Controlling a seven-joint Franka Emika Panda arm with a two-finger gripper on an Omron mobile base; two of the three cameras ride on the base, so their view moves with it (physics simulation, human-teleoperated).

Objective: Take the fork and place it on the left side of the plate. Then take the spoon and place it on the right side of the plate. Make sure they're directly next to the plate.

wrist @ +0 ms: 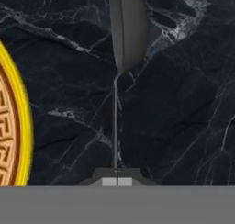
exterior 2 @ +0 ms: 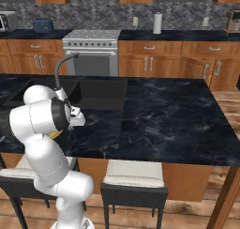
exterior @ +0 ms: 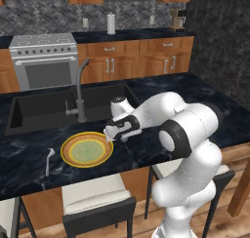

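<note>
From the left base view, the gripper (exterior: 120,137) hangs just right of the round yellow-rimmed plate (exterior: 87,149); the slim silver fork (exterior: 49,160) lies beyond it. Hand view: fingertips (wrist: 109,181) pinched on the thin grey spoon (wrist: 124,58), seemingly just above the dark marble counter (wrist: 183,103).

Dark marbled bench (exterior: 205,98) with a sink (exterior: 44,110) and tap (exterior: 80,93); wooden cabinets (exterior 2: 154,59), a steel oven (exterior: 45,61), grey patterned wall (exterior 2: 93,10), white-seated stools (exterior 2: 133,181), wood floor (exterior 2: 187,214).
</note>
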